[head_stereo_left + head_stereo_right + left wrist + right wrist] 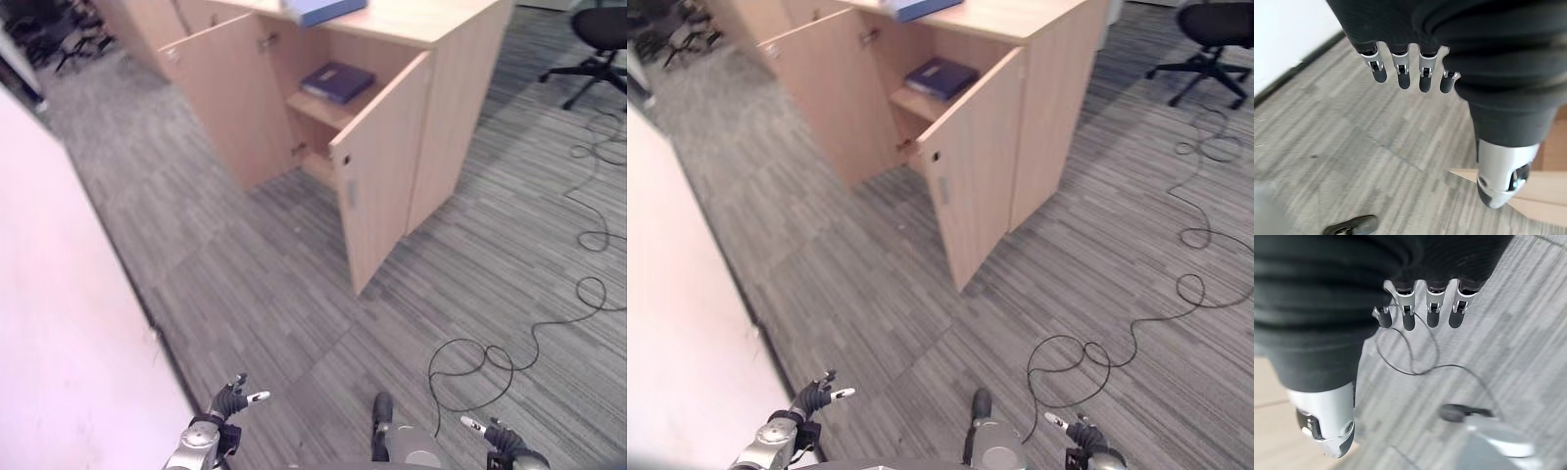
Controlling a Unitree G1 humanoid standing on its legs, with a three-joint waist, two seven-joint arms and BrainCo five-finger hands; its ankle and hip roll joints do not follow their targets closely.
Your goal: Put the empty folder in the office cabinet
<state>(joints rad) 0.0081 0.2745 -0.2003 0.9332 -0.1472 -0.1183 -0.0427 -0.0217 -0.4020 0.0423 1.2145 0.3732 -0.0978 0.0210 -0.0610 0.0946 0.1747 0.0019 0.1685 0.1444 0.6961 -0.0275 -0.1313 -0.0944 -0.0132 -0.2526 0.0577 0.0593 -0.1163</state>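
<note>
Both hands, left (227,403) and right (498,436), hang empty with relaxed fingers. Dark-blue folder (336,81) already lies on the cabinet (446,127) shelf; it is probably light, stiff, best pinched at its edge.

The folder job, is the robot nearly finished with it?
It looks not yet begun. A dark blue folder lies on the shelf inside the cabinet. Both hands hold nothing: left hand and right hand hang open over the carpet. The doors stand open. A lighter blue folder lies on the cabinet's top.
</note>
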